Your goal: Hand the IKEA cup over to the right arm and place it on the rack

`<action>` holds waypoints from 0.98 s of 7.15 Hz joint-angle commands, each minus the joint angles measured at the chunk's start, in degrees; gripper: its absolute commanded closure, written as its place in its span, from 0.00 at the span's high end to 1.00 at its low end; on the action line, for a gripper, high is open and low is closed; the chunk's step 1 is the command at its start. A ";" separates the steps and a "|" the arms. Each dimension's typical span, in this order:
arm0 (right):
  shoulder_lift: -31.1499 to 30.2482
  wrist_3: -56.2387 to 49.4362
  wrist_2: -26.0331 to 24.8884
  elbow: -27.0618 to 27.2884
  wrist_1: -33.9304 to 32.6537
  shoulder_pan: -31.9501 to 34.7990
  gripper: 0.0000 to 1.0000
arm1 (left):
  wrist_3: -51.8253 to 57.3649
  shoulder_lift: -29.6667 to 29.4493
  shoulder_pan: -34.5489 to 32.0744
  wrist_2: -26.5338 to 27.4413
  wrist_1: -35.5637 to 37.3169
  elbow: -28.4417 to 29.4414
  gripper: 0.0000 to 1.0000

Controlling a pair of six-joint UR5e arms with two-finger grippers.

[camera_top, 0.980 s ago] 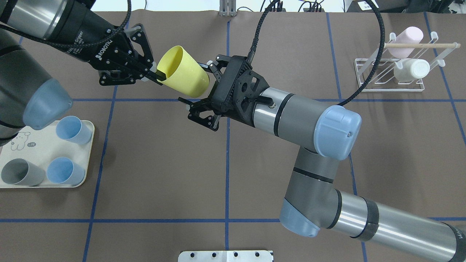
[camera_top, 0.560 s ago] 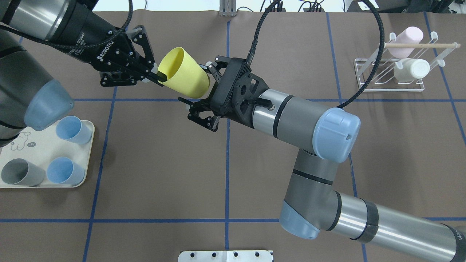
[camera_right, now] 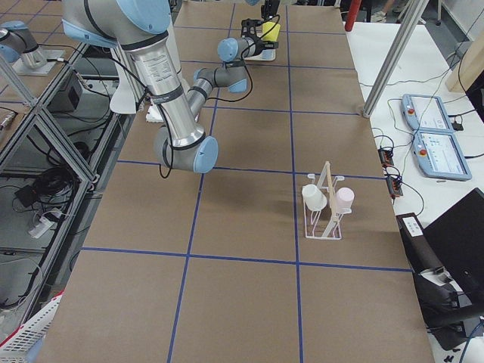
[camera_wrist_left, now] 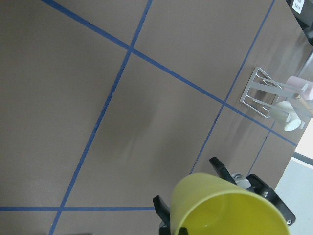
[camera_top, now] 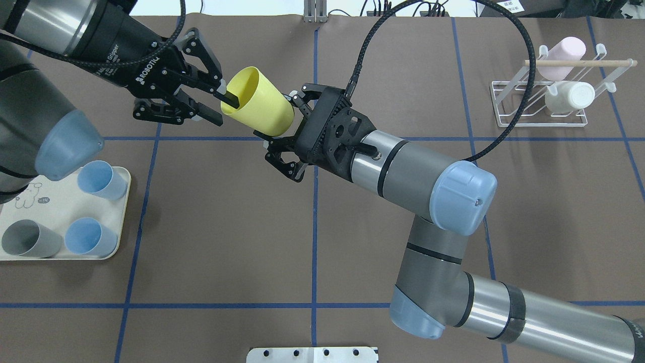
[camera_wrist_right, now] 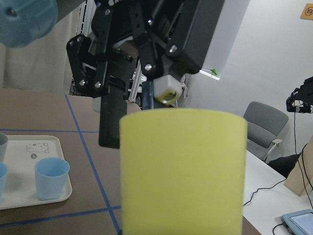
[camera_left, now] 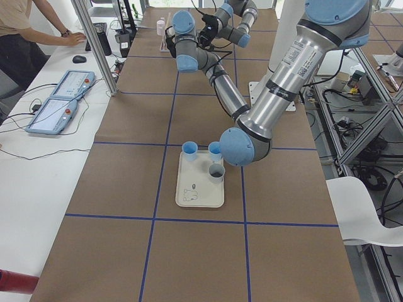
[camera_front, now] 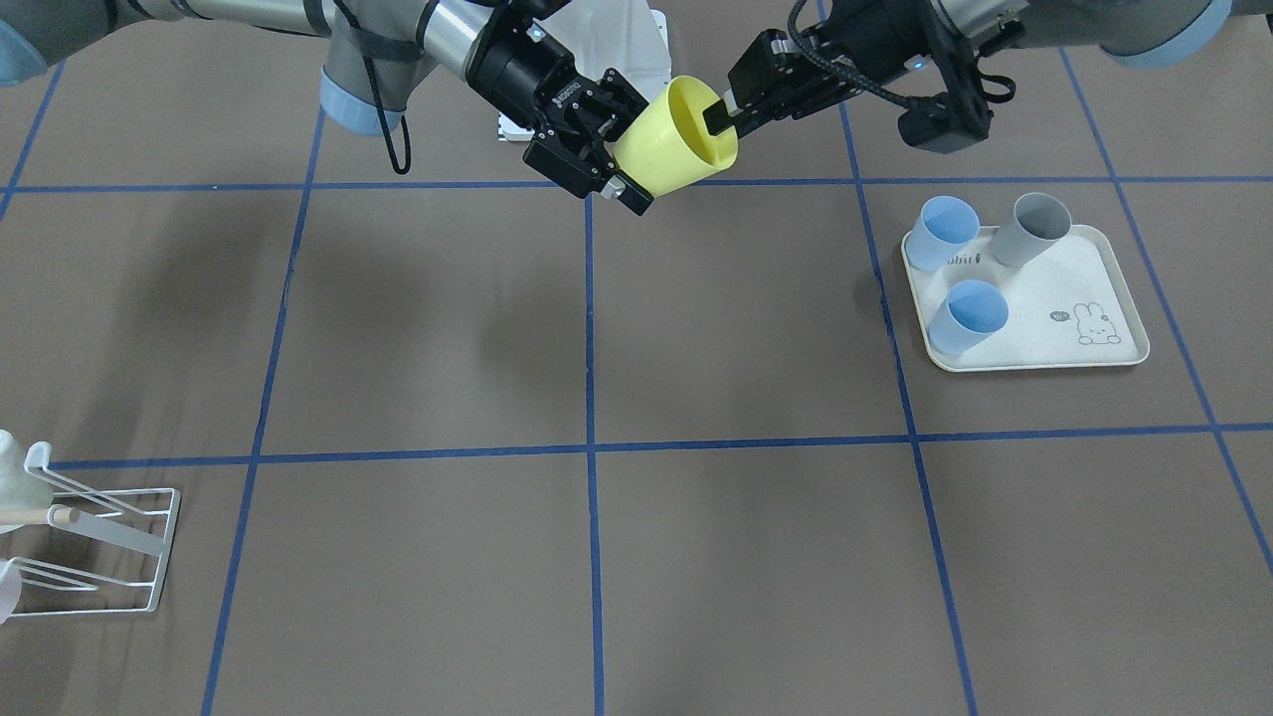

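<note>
The yellow IKEA cup hangs on its side above the table, mouth toward my left arm; it also shows in the front view. My right gripper is shut on the cup's base end, a finger on each side. My left gripper is open: one finger reaches into the cup's mouth, the other stands apart outside the rim. The right wrist view shows the cup close up with the left gripper's spread fingers behind it. The white wire rack stands at the far right.
The rack holds a pink cup and a white cup. A cream rabbit-print tray at the near left carries two blue cups and a grey cup. A black cable loops over the right wrist. Blue tape lines cross the brown table.
My left gripper has opened off the cup's rim. My right gripper has closed in on the cup's base, and the cup has shifted slightly right.
</note>
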 commanded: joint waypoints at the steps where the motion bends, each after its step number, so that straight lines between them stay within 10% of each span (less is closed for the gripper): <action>1: -0.37 0.00 -0.37 0.03 0.00 -0.16 0.45 | 0.49 -0.23 -0.08 -0.09 -0.03 0.00 1.00; 3: -0.89 0.70 -0.28 1.60 -2.88 0.11 0.42 | 1.54 0.39 -0.78 0.00 0.23 0.00 1.00; 7: -1.25 0.88 0.07 10.81 -41.74 7.29 0.10 | 19.87 10.91 -5.00 1.84 0.67 0.35 1.00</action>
